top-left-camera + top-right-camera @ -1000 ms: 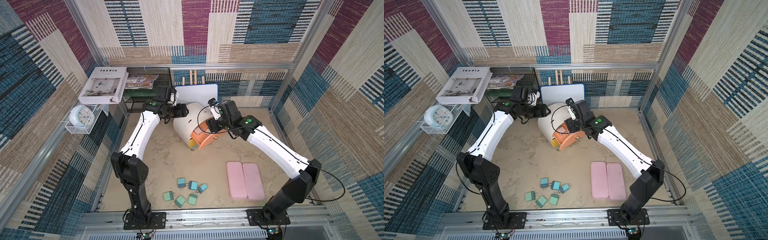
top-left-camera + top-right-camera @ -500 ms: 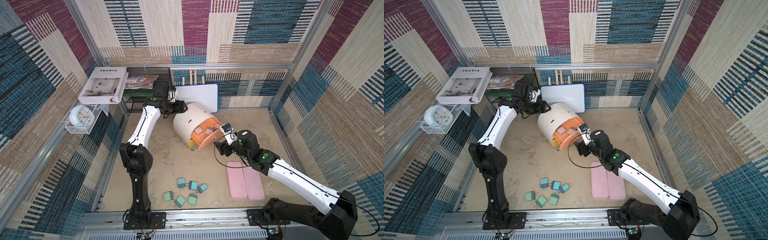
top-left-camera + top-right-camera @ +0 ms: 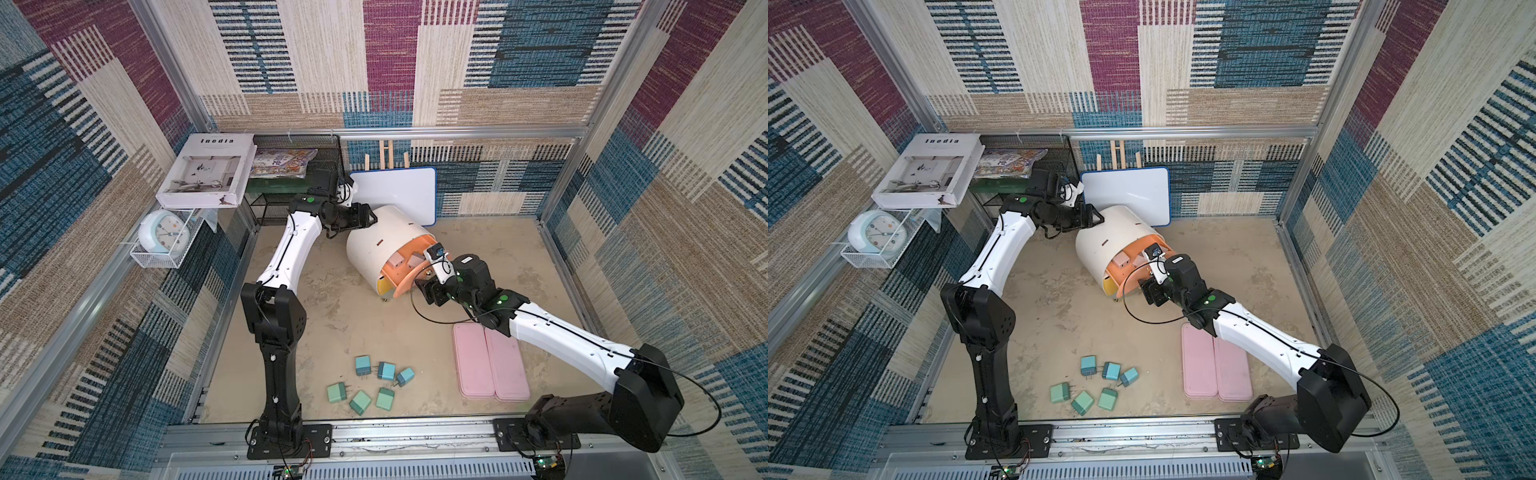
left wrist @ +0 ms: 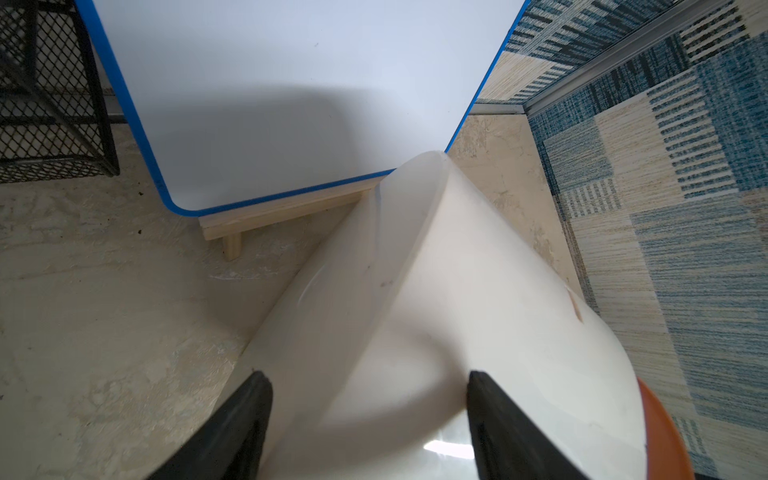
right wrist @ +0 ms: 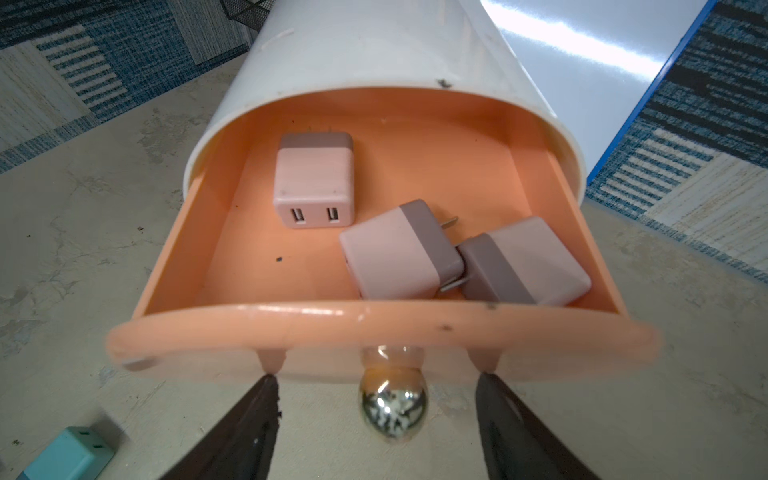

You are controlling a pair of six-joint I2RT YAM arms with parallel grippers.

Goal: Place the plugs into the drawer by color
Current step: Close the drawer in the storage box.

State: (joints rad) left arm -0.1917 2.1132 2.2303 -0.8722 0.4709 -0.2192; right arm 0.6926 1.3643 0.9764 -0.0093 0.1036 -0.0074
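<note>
- Well in front of the white round-topped plastic cabinet [image 3: 382,245], three green boxy plastic plugs [image 3: 360,402] and three blue boxy plastic plugs [image 3: 386,370] lie loose on the sandy table [image 3: 332,307], none of them held.
- Just in front of the cabinet, the right tool [image 5: 376,376] has pulled back from above the pulled-out salmon-pink top drawer [image 5: 291,311] and now sits low at its front. Its jaws stand apart on either side of the round metal knob [image 5: 392,409], gripping nothing.
- Inside that drawer lie three dusty-pink boxy plugs [image 5: 313,183], two touching each other and one apart. The pink share looks finished, so the likely next step is to push this drawer shut before opening one beneath it.
- At the cabinet's rear, the left tool [image 4: 365,374] straddles the shell's back edge, jaws wide. Whether they pinch it cannot be told. It is probably there as a brace.
- Just behind the cabinet stands the blue-rimmed whiteboard [image 3: 395,195].
</note>
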